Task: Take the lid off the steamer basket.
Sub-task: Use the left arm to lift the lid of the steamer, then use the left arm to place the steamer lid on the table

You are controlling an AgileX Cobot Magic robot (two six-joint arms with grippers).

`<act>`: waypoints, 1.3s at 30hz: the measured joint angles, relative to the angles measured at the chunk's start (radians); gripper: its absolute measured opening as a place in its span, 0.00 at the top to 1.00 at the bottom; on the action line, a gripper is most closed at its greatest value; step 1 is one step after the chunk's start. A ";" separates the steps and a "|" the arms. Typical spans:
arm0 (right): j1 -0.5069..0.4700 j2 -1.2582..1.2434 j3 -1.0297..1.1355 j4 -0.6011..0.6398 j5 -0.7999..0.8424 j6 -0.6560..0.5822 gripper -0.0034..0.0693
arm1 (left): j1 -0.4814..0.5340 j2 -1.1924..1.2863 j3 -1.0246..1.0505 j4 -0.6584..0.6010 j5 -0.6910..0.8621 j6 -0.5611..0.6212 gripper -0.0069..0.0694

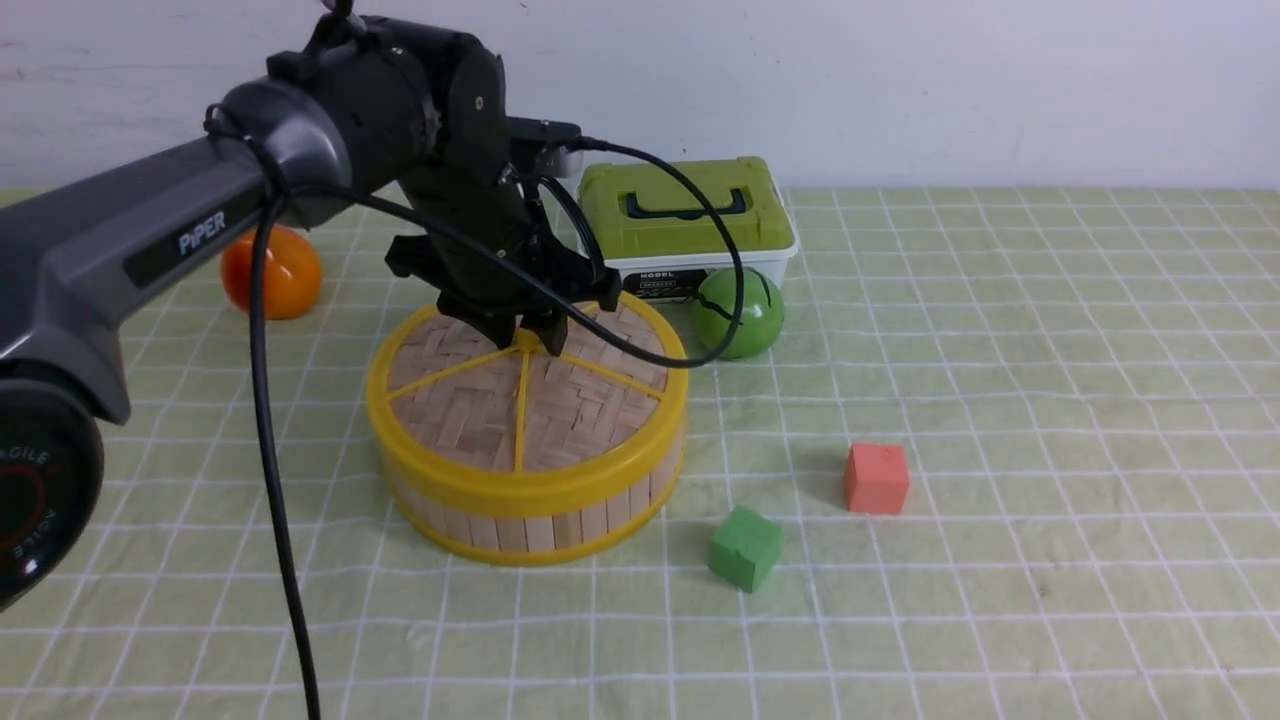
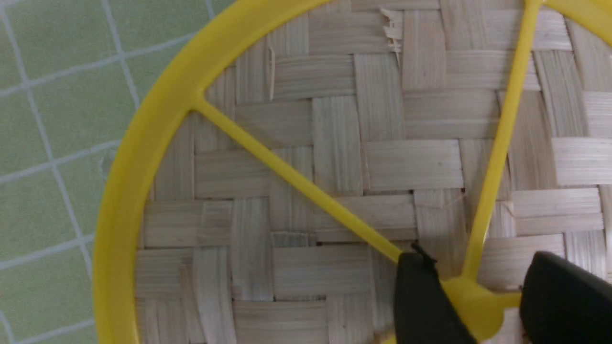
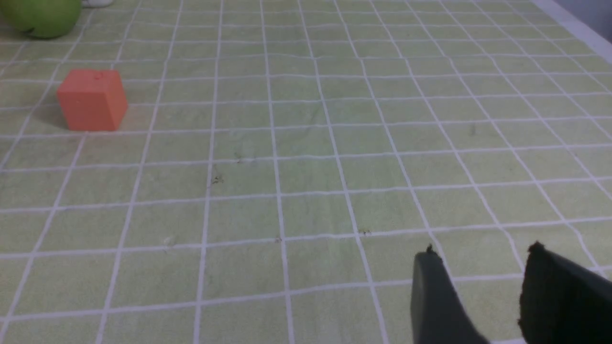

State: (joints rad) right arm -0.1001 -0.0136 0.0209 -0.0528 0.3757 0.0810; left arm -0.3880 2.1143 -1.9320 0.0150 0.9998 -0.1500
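Note:
The lid (image 1: 525,400), a woven bamboo disc with a yellow rim and spokes, sits flat on the steamer basket (image 1: 530,530) on the left of the table. My left gripper (image 1: 528,340) points down onto the lid's centre. In the left wrist view my left gripper (image 2: 475,260) is open, with its jaws on either side of the yellow centre knob (image 2: 473,301). One finger touches the knob and the other stands a small gap away. My right gripper (image 3: 482,253) is open and empty above bare cloth. It is out of the front view.
An olive-green box (image 1: 690,210) stands behind the basket with a green ball (image 1: 740,312) in front of it. An orange ball (image 1: 272,272) lies at the far left. A red cube (image 1: 876,478) and a green cube (image 1: 745,547) lie to the right of the basket.

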 joint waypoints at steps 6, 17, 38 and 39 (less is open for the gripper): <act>0.000 0.000 0.000 0.000 0.000 0.000 0.62 | 0.000 0.000 -0.002 0.006 0.003 0.000 0.76; 0.000 0.000 0.000 0.000 0.000 0.000 0.62 | 0.000 -0.002 -0.028 0.006 0.030 -0.009 0.77; 0.000 0.000 0.000 0.000 0.000 0.000 0.62 | 0.256 -0.429 -0.030 0.236 0.213 -0.033 0.77; 0.000 0.000 0.000 0.000 0.000 0.000 0.62 | 0.297 -0.441 0.010 0.209 0.189 -0.036 0.77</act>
State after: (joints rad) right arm -0.1001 -0.0136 0.0209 -0.0528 0.3757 0.0810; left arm -0.0911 1.6735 -1.9223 0.2245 1.1886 -0.1859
